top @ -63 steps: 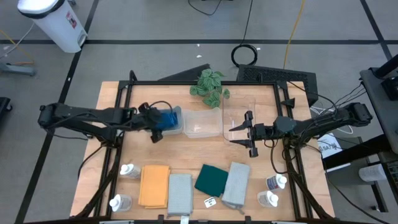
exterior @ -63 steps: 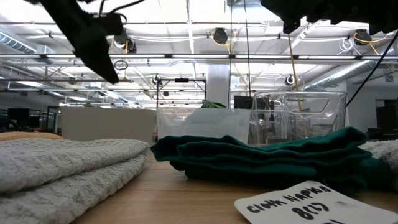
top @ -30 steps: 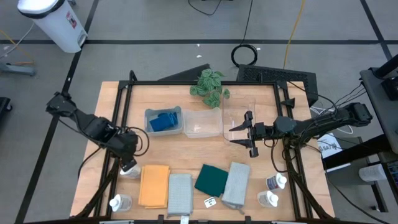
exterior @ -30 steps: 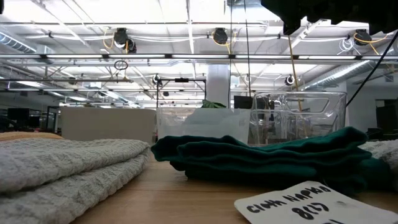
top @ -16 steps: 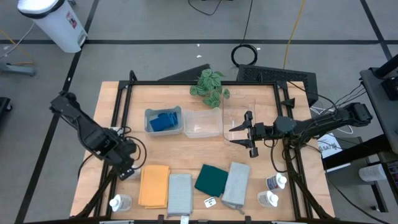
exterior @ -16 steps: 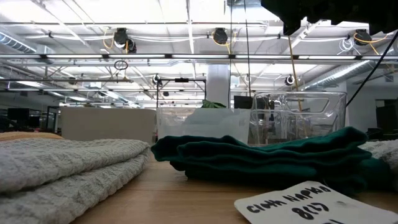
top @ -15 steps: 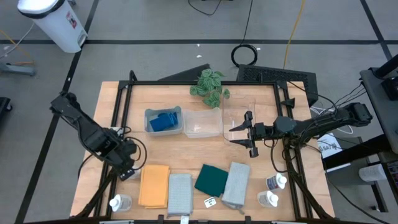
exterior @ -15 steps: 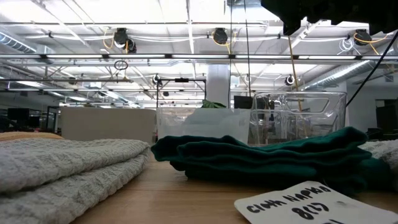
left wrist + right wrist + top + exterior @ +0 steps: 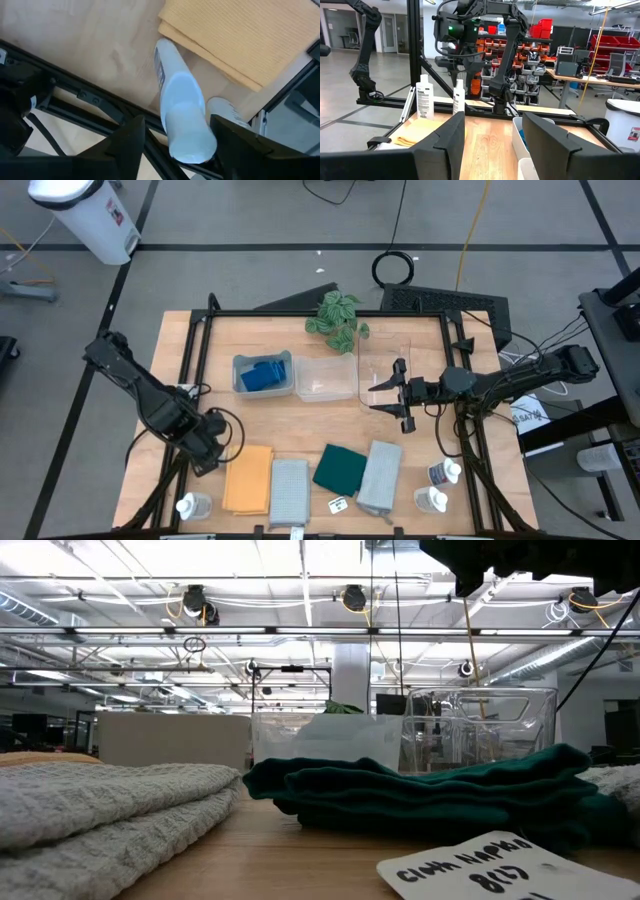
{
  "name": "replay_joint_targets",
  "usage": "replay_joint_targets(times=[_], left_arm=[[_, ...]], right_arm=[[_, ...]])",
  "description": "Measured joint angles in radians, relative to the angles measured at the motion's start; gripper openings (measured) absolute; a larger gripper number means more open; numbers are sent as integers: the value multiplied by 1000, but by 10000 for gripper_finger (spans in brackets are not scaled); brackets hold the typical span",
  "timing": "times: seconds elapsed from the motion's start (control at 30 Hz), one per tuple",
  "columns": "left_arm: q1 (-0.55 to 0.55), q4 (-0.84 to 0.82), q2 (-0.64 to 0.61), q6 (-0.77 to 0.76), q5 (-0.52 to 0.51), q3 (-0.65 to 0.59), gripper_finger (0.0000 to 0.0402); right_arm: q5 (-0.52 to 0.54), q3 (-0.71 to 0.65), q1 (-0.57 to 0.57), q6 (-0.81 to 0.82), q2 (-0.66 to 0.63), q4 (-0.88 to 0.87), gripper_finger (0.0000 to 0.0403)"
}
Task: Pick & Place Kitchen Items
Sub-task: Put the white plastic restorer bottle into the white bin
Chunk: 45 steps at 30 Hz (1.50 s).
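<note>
We see the left arm bent at the elbow near the table's left edge, its left gripper [image 9: 207,454] pointing down over a small white plastic squeeze bottle [image 9: 180,107] that stands just beside the folded orange cloth [image 9: 247,478]. In the left wrist view the two dark fingers [image 9: 125,145] stand on either side of this bottle with a small gap, so the jaws are spread and not yet pressing it. A second white bottle [image 9: 193,505] stands near the front left corner. The right arm reaches in from the right side, stretched almost flat, and its right gripper [image 9: 397,395] hangs with jaws apart and empty next to the clear rectangular plastic bins [image 9: 325,379], one holding blue sponges [image 9: 262,375].
</note>
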Motion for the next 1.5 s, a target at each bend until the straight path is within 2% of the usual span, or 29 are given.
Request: replay_joint_targets(times=[0.2,0.53,0.67,0.9,1.17,1.37,1.5], left_arm=[[0,-8,0,44,2,0,117],[90,-16,-7,109,-28,0,116],[174,-16,-15,110,-89,0,116],[309,-15,-15,167,-95,0,116],[443,-6,-15,218,-183,1,116],[512,65,-13,208,-269,0,116],[542,142,-13,206,-275,0,116]], right_arm=[[0,0,0,-1,0,0,171],[0,0,0,-3,0,8,171],[0,0,0,-8,0,8,171],[0,0,0,-8,0,8,171],[0,0,0,-8,0,8,171],[0,0,0,-8,0,8,171],[0,0,0,-8,0,8,171]])
